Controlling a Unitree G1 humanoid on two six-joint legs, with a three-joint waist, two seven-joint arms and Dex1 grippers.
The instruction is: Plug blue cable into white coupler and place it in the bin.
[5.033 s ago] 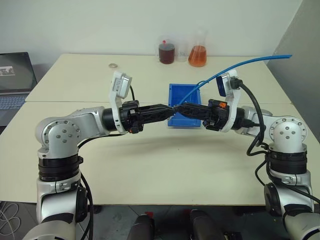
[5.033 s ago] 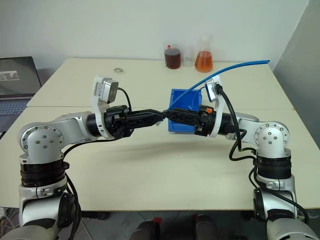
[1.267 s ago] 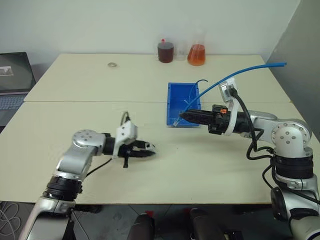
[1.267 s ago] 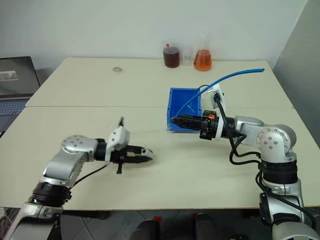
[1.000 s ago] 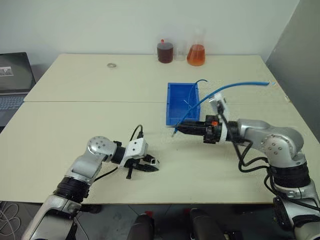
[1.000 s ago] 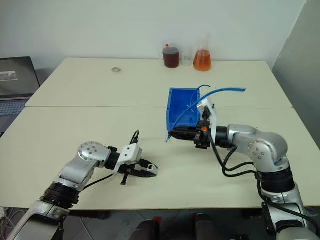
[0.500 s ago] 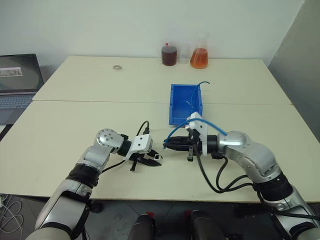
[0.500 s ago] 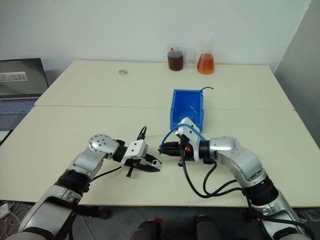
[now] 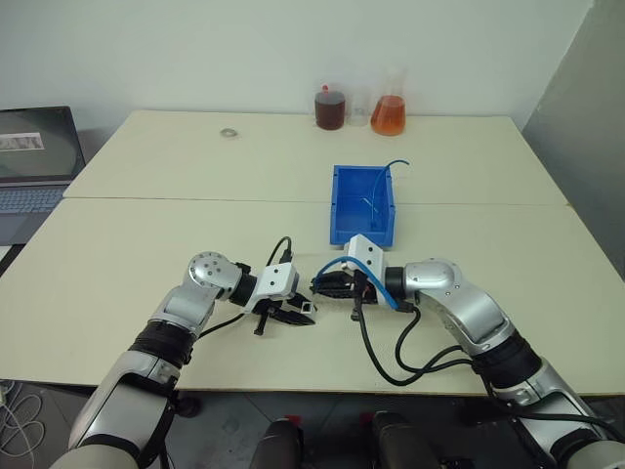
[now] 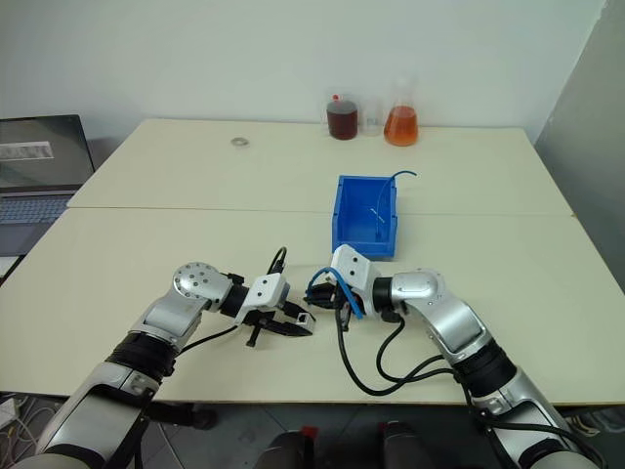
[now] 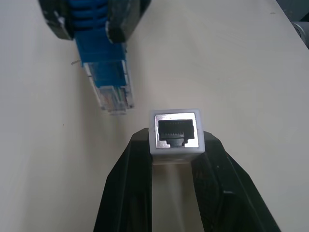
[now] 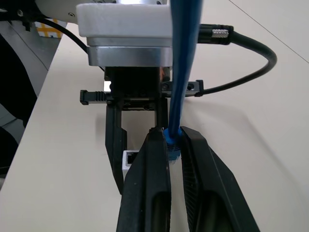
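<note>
No legible text, label, brand, number or sign can be made out. A pale strip is seen on the laptop screen (image 9: 29,142) at the table's far left corner (too small for any characters to be told). No markings are seen on the white coupler (image 11: 175,129) or the blue cable's plug (image 11: 110,87).

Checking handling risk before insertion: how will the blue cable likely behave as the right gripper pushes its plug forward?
The blue cable is probably springy: it holds its own arc behind the right gripper. Held close behind the plug, that short end should stay fairly stiff. The trailing part, running back over the right wrist, may drag or tug.
</note>
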